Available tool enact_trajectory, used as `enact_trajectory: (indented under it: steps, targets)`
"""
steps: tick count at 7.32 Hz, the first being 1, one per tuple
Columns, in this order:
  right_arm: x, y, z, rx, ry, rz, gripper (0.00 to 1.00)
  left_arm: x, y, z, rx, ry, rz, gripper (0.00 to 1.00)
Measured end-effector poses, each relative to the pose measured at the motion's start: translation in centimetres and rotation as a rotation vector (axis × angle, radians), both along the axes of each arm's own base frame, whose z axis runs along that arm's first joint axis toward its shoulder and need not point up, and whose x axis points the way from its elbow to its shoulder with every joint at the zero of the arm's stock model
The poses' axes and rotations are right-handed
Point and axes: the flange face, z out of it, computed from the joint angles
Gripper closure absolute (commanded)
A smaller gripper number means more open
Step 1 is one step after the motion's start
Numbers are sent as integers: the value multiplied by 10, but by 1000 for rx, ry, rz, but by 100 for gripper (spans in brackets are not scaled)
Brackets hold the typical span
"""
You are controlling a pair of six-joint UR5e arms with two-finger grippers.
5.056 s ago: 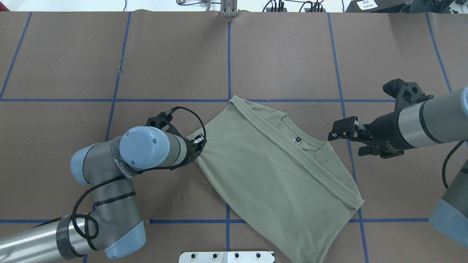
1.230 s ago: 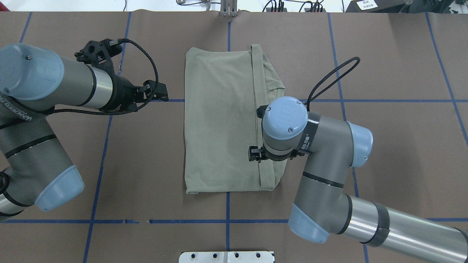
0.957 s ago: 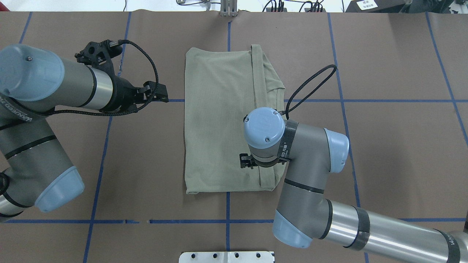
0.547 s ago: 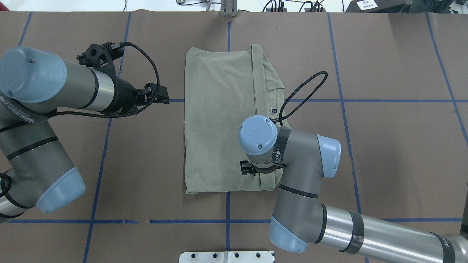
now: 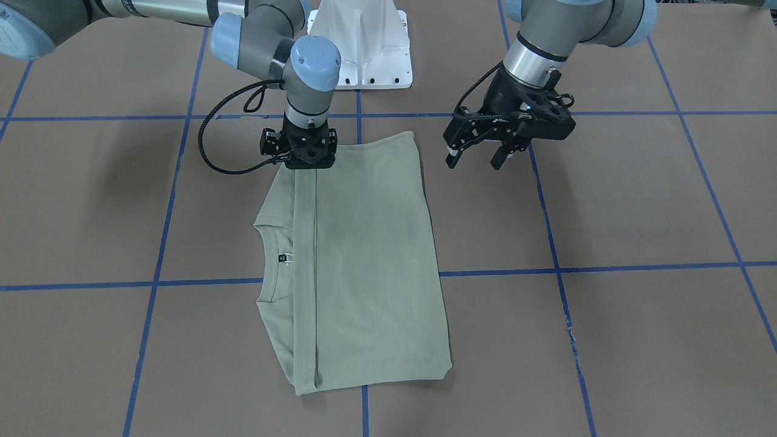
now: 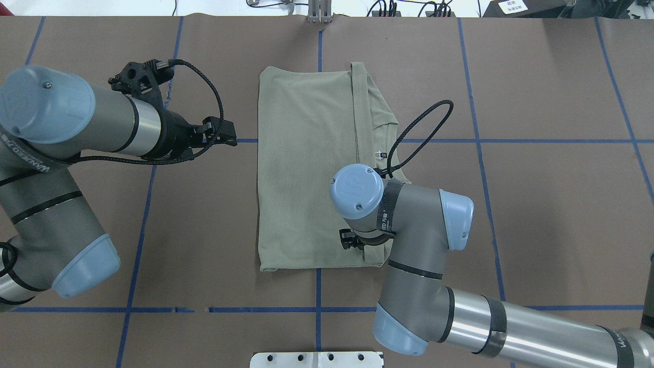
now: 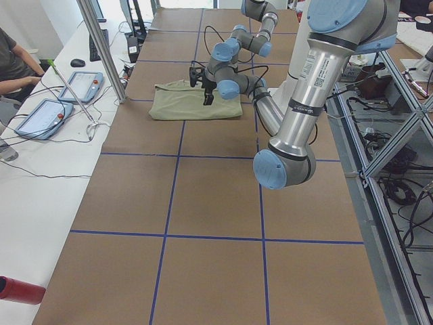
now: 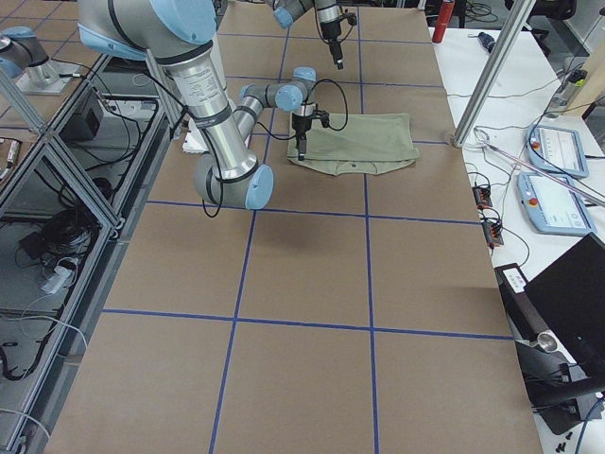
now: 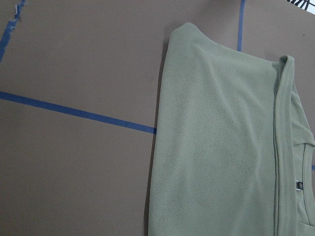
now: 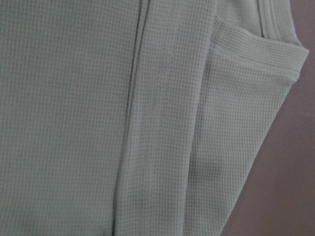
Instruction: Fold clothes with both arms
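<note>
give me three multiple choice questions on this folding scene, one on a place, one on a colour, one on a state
1. Where is the right gripper relative to the shirt?
A) beside it, over bare table
B) over its end nearest the white pedestal
C) over its end farthest from the robot

2. What colour are the tape lines on the table?
A) red
B) yellow
C) blue

3. How is the left gripper?
A) open, holding nothing
B) shut on a sleeve
C) shut on the collar

Answers: 1 B, the front view shows it at the shirt's edge by the pedestal; 2 C, a blue grid crosses the brown surface; 3 A, its jaws stand apart above bare table.
</note>
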Motion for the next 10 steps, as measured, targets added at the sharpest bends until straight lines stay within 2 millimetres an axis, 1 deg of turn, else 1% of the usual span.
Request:
enact_trajectory:
  steps: [2, 6, 10]
  targets:
    - [-2, 0, -1, 1, -1, -1, 0, 1, 0, 1, -1, -1, 3, 0]
    - [-2, 0, 3, -5, 5, -6, 0, 6, 5, -5, 3, 8, 15, 0]
    - [2, -1, 12, -13, 17, -4, 0, 5, 7, -10, 8, 19, 21, 0]
